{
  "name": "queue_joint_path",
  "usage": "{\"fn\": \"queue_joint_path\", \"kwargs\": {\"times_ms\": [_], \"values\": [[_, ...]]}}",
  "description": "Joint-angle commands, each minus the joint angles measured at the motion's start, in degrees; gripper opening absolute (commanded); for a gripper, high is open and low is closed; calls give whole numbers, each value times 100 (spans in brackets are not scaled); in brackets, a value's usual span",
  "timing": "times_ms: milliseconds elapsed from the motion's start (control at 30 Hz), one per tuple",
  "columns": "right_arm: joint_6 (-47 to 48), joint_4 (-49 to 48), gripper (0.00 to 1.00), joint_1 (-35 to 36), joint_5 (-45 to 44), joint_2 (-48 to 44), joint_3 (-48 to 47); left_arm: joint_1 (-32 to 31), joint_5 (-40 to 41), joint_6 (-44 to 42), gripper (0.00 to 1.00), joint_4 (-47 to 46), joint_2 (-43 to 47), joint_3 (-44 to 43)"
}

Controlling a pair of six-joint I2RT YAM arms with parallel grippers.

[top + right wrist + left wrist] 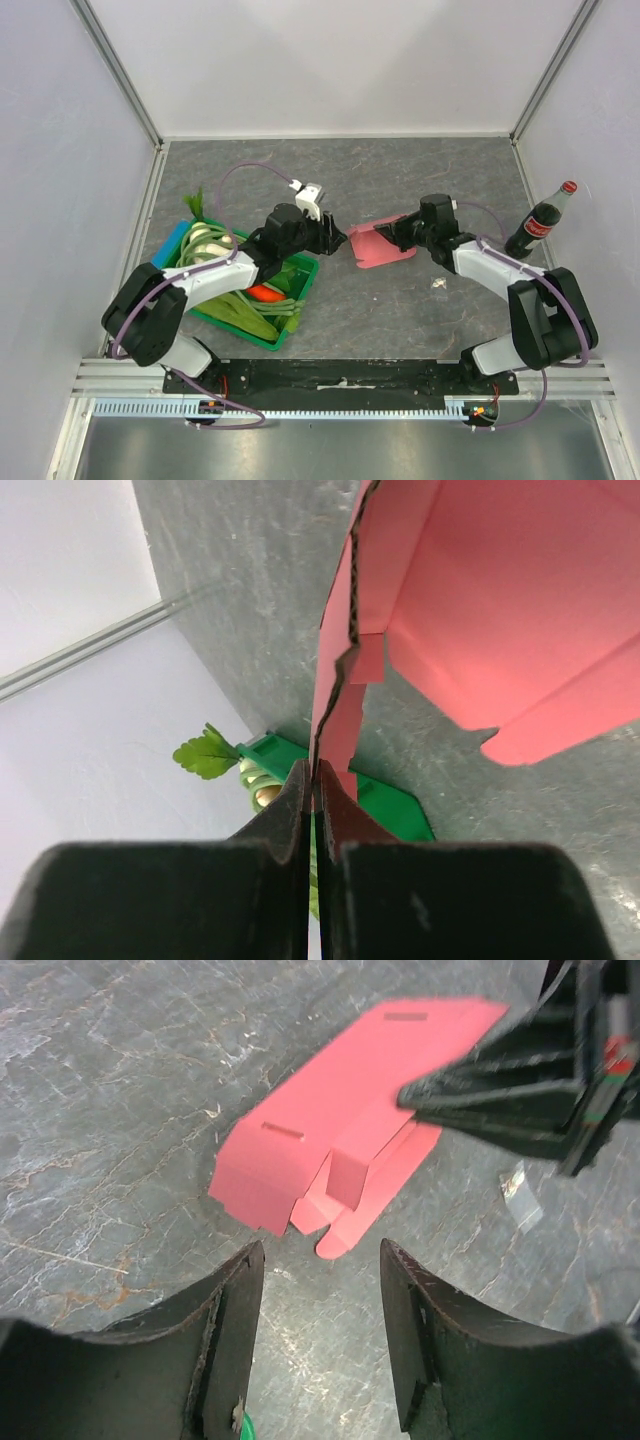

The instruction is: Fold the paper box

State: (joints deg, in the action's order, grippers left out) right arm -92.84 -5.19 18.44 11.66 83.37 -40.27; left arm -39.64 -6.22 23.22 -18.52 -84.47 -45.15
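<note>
The pink paper box (pixel 381 246) lies partly folded on the grey table, mid-centre in the top view. My right gripper (pixel 393 236) is shut on one of its upright card edges. In the right wrist view the fingertips (pixel 315 775) pinch that thin pink edge, and the rest of the box (pixel 490 610) spreads above them. My left gripper (pixel 338 240) stands open just left of the box and holds nothing. In the left wrist view its gap (pixel 320 1260) sits over bare table just short of the box's (pixel 320 1130) near flaps, and the right gripper's fingers (pixel 490 1090) reach in from the upper right.
A green crate (pixel 296 322) with vegetables sits under the left arm; its corner (pixel 390 805) shows behind the right fingers. A cola bottle (pixel 541 222) stands at the right wall. A small clear scrap (pixel 438 284) lies near the right arm. White walls enclose the table.
</note>
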Motion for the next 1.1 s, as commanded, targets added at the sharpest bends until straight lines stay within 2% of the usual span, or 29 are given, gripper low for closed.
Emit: {"fn": "queue_joint_path", "kwargs": {"times_ms": [0, 167, 333, 400, 567, 867, 967, 1067], "values": [[100, 984, 0, -59, -129, -225, -560, -53, -389, -721, 56, -343, -245, -241], [-199, 994, 0, -68, 389, 109, -605, -158, 23, -1363, 56, -591, -508, -328], [-384, 1011, 0, -94, 179, -14, -517, -193, 174, -1759, 56, -661, -834, -512], [-411, 1037, 0, -121, 187, 3, -552, -220, -27, -1891, 56, -618, -983, -565], [-481, 1064, 0, -121, 266, 100, -605, -272, -354, -1839, 56, -521, -1160, -689], [-578, 1055, 0, -121, 293, 109, -666, -334, 42, -1927, 54, -301, -1687, -1128], [-525, 1047, 1, -121, 284, 135, -692, -343, 191, -1927, 45, -231, -1784, -1242], [-289, 985, 4, -121, 231, 188, -684, -334, 200, -1971, 31, -99, -1819, -1321]]}}
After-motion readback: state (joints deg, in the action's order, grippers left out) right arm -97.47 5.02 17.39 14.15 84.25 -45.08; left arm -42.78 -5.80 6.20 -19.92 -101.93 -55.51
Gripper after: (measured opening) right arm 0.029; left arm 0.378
